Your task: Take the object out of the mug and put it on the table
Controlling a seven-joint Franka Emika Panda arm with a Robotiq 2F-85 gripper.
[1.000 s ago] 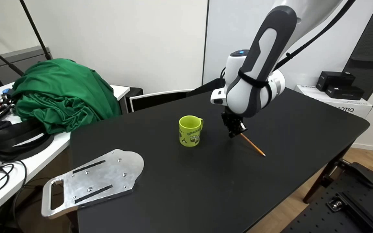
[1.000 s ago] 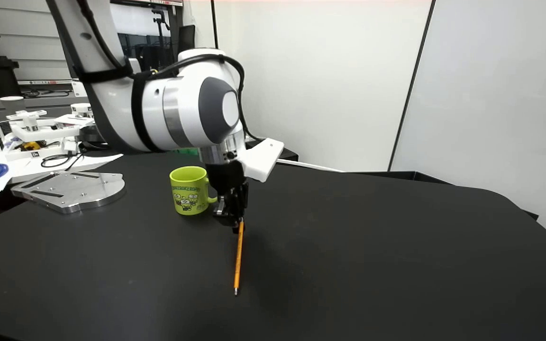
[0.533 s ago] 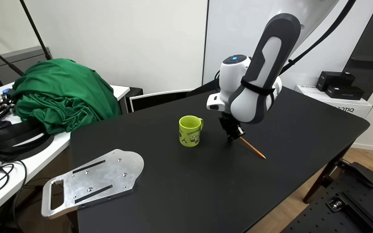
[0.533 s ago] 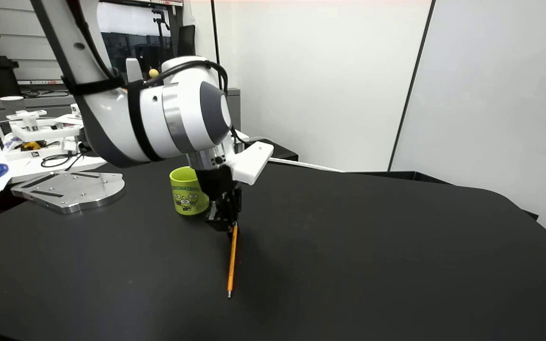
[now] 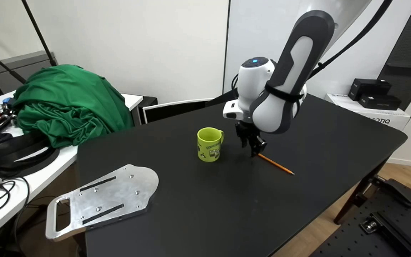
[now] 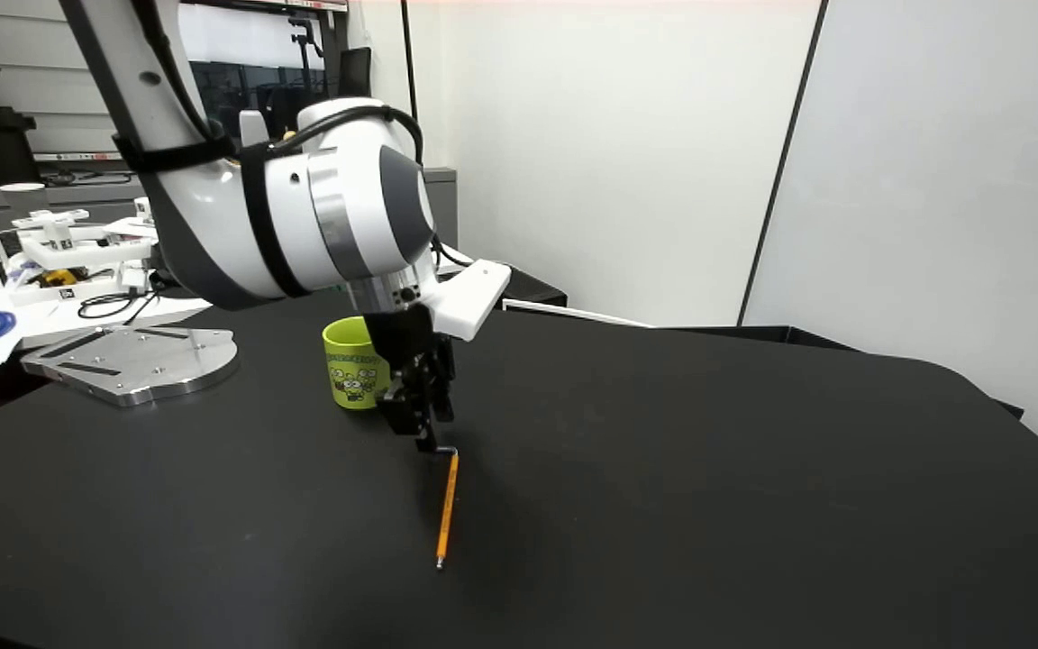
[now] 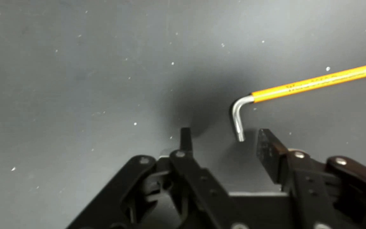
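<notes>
the hand (image 7: 225, 140) is released: its two fingers (image 7: 268, 152) stand apart with a plain gap, and it hangs low over the black tabletop (image 5: 191, 214). whether the fingertips touch that surface i cannot tell.

the hex key (image 7: 319, 81), straight and orange with a bent silvery end, lies on the tabletop just beside the hand. in the wrist view the bent end sits between the fingers, apart from both, and the orange length runs off to the right, small printing along it. in both exterior views the hex key stretches from the hand toward the near side, a small pale tip at its near end.

in an exterior view the mug (image 5: 209, 148), lime green and printed with little figures, stands upright to the left of the hand, apart from it and from the hex key, its handle on the right. in an exterior view part of the mug (image 6: 352, 379) is hidden behind the hand.

on the left a silver metal plate (image 5: 112, 192) rests on the tabletop, one end jutting past the edge. farther left a white desk (image 5: 48, 174) carries a heap of green cloth (image 5: 73, 96). in an exterior view a white box (image 5: 398, 122) at the far right bears two black boxes (image 5: 380, 102).
</notes>
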